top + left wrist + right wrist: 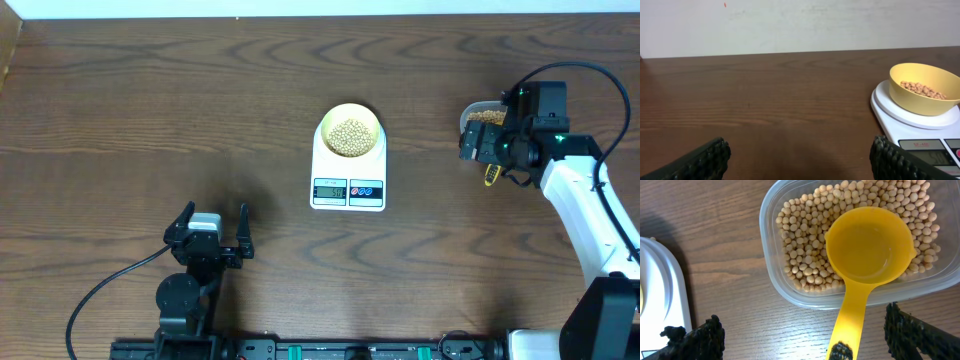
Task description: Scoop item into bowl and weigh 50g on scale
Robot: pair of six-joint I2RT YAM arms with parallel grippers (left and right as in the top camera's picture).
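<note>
— Tan round beans (349, 137): a shallow layer sits in the pale yellow-green round bowl (920, 102), and the bowl stands on the white flat digital scale (330, 172). The rest of the beans are in the clear plastic tub (790, 292) off to the right.

— Reading?

— The display (330, 192) is lit, but the digits are too small to read. Can't confirm 50 g.

— Scoop?

— The bright yellow plastic scoop (870, 245) lies in the tub with its cup empty and its handle pointing out over the rim. The right gripper (807, 337) hovers over the handle with its jaws wide apart, gripping nothing. The left gripper (213, 215) is also spread and empty, at the near left, well apart from the scale.

— Status?

— My read is that scooping is done or paused. What's left is checking the weight and topping up or trimming if it's off.

— Surroundings?

— The dark brown wood-grain table (120, 100) shows only the scale, the tub and the arms. A plain pale wall (800, 25) stands behind it.
</note>
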